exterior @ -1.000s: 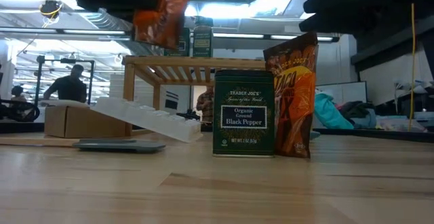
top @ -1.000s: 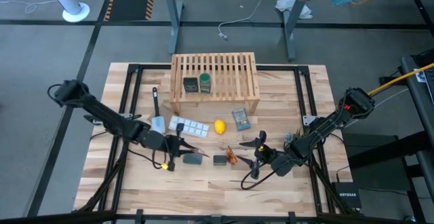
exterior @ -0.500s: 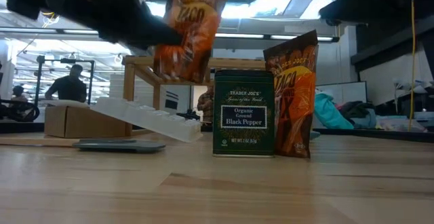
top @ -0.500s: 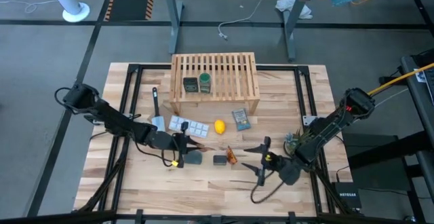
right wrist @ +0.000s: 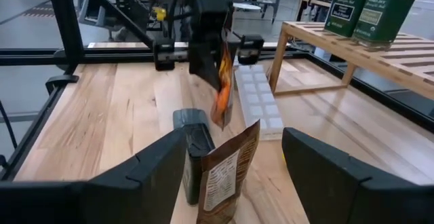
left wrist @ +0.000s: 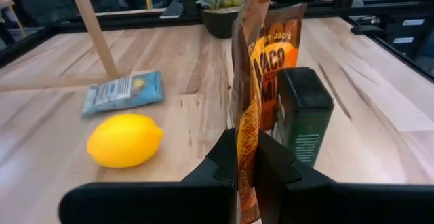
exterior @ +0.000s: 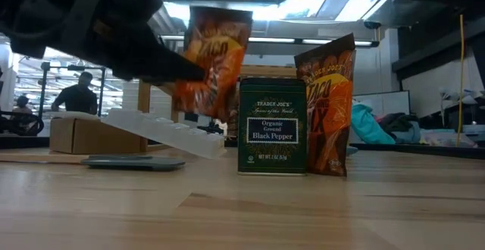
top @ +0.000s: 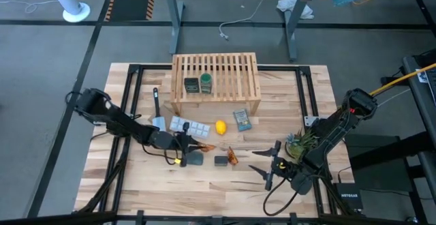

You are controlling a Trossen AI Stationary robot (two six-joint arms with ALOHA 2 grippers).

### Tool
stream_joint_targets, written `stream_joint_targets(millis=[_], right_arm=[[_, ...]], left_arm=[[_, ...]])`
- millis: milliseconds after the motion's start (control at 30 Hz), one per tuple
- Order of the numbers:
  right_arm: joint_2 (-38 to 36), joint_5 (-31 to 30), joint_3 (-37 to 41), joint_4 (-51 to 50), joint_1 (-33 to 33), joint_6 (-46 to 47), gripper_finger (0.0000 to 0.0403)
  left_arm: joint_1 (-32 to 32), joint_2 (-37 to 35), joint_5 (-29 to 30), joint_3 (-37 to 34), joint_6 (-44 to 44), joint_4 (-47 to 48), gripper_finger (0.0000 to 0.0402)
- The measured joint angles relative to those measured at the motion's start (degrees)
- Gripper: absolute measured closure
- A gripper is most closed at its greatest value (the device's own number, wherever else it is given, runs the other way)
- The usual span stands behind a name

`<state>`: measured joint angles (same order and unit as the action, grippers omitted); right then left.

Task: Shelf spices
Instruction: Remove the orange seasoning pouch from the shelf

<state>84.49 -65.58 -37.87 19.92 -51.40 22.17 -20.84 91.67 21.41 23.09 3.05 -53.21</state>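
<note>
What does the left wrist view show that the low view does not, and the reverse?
Only the left wrist view shows the lemon, the blue-grey packet and a potted plant. Only the low view shows the white tray and a cardboard box. Both show the left gripper shut on an orange packet, held clear of the table, plus the black pepper tin and a second orange packet standing beside it.

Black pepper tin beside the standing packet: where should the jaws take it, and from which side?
Grip the black pepper tin across its two flat side walls near the top, coming straight down. It stands upright and square, so flat faces seat well. The standing taco packet crowds one side, so turn the jaws to span the front and back faces instead, probably with the open right gripper.
</note>
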Motion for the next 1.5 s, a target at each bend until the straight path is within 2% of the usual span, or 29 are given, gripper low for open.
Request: stream_joint_targets(millis=[300,600,767,1133,1367,1500], right_arm=[[0.00,0.00,0.00,0.00,0.02,0.02,0.0152],[0.00,0.03,0.00,0.03,0.04,0.02,0.0152],[0.00,0.07,0.00,0.04,0.04,0.02,0.0152],[0.00,0.66,0.00,0.07,0.04,0.26,0.0152],[0.02,0.66,0.00,0.08,0.04,0.26,0.0152],[0.02,0.68,0.00,0.08,0.04,0.28,0.0152]], left_arm=[[0.37,10.67,-0.02,0.04,1.23,-12.84,0.0391],[0.81,16.17,-0.04,0.17,4.12,-17.09,0.0388],[0.74,16.92,-0.04,0.26,4.32,-17.10,0.0389],[0.75,16.92,-0.11,0.76,2.99,-16.73,0.0332],[0.81,16.92,-4.74,3.08,2.96,-15.36,0.0309],[0.82,16.92,-5.38,3.85,2.21,-14.14,0.0289]])
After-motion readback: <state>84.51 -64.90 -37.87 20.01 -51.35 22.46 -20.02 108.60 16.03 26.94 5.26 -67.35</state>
